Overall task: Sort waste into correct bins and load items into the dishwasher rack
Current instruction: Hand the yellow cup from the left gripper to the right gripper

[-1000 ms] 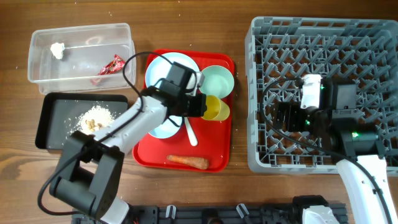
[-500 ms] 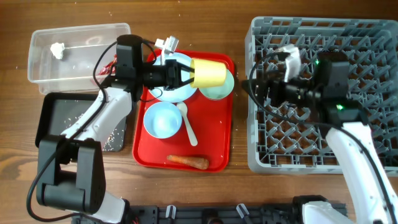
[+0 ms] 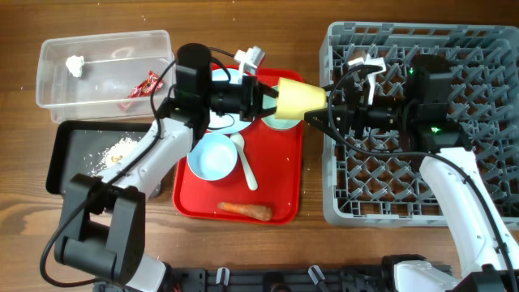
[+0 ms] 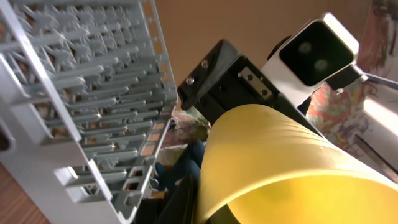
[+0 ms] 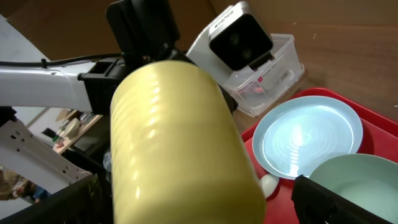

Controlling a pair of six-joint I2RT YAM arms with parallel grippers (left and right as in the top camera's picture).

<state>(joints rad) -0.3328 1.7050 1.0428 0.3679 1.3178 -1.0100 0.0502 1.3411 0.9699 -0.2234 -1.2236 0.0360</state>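
Handover step: left hand (image 3: 266,97) clenched on yellow cup (image 3: 298,99); right hand (image 3: 331,113) spread around it, contact unclear. Next: right closes, left releases, then into rack (image 3: 486,57)

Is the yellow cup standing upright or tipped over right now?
Tipped on its side: the left gripper holds the yellow cup horizontally above the red tray's right edge, beside the dishwasher rack.

dark brown wood-grain table (image 3: 243,24), black rail (image 3: 284,280) along its near edge, perhaps blurred room clutter (image 5: 56,130) beyond
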